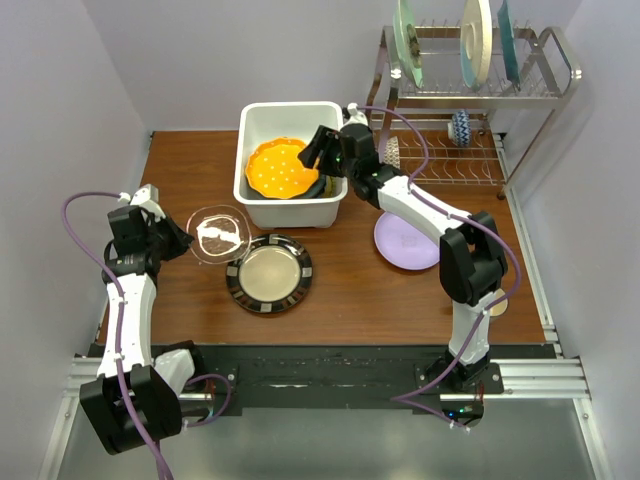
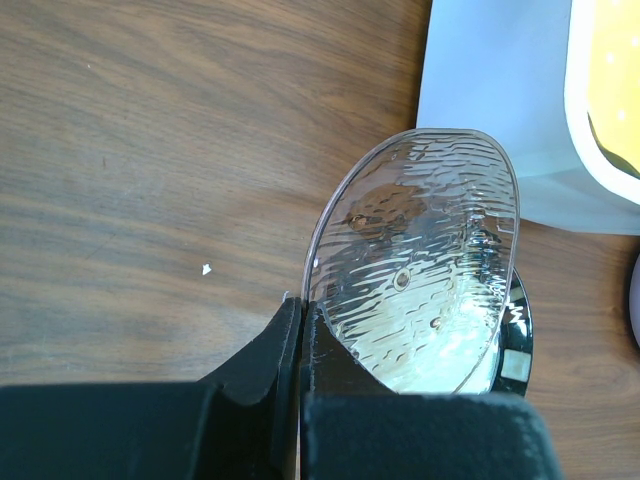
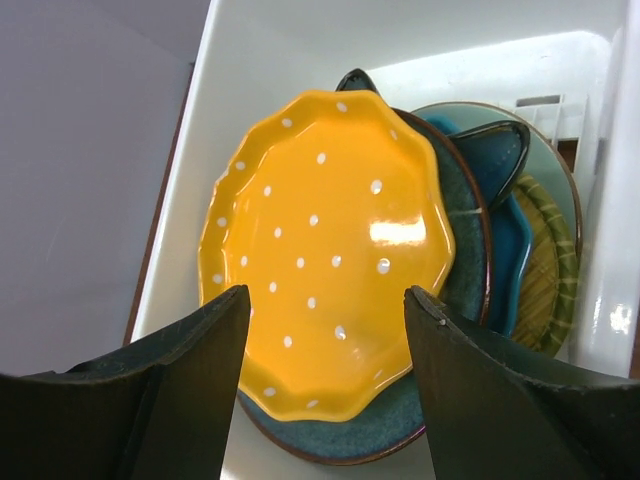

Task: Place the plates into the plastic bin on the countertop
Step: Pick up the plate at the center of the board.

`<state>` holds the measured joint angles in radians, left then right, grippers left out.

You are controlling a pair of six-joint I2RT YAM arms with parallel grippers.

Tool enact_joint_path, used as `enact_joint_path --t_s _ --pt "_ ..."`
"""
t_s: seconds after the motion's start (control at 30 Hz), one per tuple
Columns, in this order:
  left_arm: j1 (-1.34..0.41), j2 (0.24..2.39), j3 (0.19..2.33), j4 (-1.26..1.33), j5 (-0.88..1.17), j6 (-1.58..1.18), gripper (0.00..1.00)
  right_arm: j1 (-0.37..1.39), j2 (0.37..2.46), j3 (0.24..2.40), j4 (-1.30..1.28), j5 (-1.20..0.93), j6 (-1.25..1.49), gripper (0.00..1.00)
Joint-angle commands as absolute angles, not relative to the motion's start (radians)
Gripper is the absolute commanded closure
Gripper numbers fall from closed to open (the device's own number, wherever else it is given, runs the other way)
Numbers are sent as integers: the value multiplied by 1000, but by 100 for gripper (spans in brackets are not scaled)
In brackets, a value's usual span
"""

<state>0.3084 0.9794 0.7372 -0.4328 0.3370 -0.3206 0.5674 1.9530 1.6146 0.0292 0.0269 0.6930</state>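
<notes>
At the upper middle of the top view, the plastic bin [image 1: 242,150] sits on the countertop [image 1: 360,295], with the orange dotted plate [image 1: 279,168] on top of the other plates inside. The right gripper [image 1: 320,150] hangs over it, fingers spread, holding nothing. Over at the left, the left gripper [image 1: 186,240] is pinching the rim of the clear glass plate [image 1: 220,236], just beside the black-rimmed striped plate [image 1: 268,273]. The lilac plate [image 1: 404,243] lies right of the bin.
</notes>
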Motion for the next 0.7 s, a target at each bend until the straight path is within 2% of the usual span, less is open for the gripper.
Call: enact_joint_path --t_s 0.0,0.33,0.67 --pt "321 969 727 -387 356 -307 100 575 1862 1598 55 -92 672 34" --pt "319 965 726 -388 357 -308 100 591 1661 1413 55 -262 683 34" --pt "319 956 729 -391 353 -310 100 684 1502 1230 -95 -278 597 34"
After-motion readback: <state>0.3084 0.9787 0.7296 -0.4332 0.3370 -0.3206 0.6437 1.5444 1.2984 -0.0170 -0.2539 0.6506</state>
